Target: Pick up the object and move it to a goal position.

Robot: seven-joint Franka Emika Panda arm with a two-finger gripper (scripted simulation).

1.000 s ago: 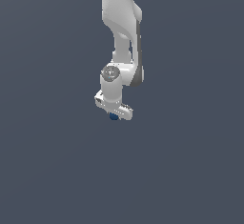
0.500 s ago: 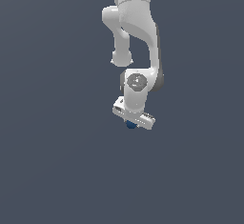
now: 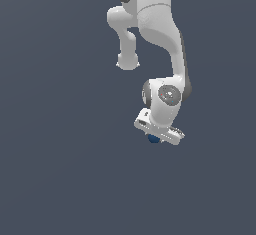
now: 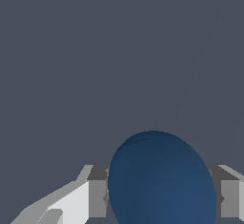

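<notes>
The object (image 3: 153,139) is a tiny dark blue ball that peeks out just under the white hand of the arm in the exterior view. My gripper (image 3: 154,139) is shut on it, and the hand hides most of the ball there. In the wrist view the object (image 4: 162,180) fills the space between the two grey fingers (image 4: 96,198), which press on it from both sides. The hand is tilted and hangs over the plain dark grey ground.
The white arm (image 3: 157,34) reaches down from the top of the exterior view. Plain dark grey ground (image 3: 60,169) lies all around, with no other object in sight.
The arm has swung toward the exterior view's right and lower, carrying the blue ball in the shut gripper. The hand has tilted more.
</notes>
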